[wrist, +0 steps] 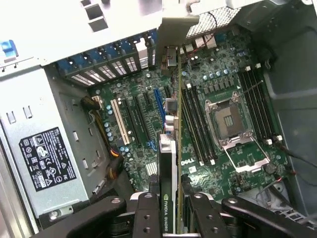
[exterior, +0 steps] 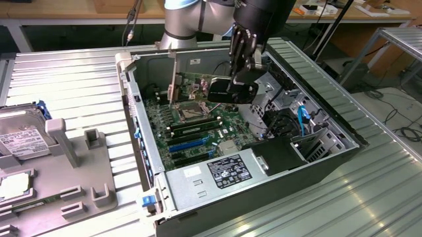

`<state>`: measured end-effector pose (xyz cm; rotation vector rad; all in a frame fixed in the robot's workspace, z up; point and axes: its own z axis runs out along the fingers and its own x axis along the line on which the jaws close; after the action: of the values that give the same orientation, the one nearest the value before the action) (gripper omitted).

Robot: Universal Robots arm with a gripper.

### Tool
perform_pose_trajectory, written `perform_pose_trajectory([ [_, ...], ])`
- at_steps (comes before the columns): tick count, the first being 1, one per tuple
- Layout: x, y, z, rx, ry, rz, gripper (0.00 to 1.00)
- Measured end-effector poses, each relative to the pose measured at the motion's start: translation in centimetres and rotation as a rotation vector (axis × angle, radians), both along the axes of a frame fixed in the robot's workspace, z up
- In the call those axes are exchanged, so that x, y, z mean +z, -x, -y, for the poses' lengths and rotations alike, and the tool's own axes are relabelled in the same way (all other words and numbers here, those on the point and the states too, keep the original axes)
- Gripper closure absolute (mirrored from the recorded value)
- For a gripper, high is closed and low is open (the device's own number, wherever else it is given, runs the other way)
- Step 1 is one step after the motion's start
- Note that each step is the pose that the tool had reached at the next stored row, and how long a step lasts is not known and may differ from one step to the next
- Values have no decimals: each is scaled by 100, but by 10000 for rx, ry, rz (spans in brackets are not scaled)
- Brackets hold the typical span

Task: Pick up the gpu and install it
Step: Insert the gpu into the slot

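gripper clamped across the gpu at its cooler block, card edge-on over the motherboard; judged light, stiff, fragile, so grip the block, spare bare circuitry.

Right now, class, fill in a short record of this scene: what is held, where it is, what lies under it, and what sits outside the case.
held item: gpu, on edge between the closed jaws
position: inside the open case, over the motherboard
seated in a slot: cannot tell
processor socket: uncovered, no cooler on it
power supply: mounted in the case
outside the case: hard drive, at the exterior view's left
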<state>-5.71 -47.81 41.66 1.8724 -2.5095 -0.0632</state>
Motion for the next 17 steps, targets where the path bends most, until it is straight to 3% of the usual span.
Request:
perform_pose_trajectory([
  [6, -2, 0, 0, 906, 0, 0, 73],
  [17, -8, 0, 0, 3549, 0, 0, 73],
])
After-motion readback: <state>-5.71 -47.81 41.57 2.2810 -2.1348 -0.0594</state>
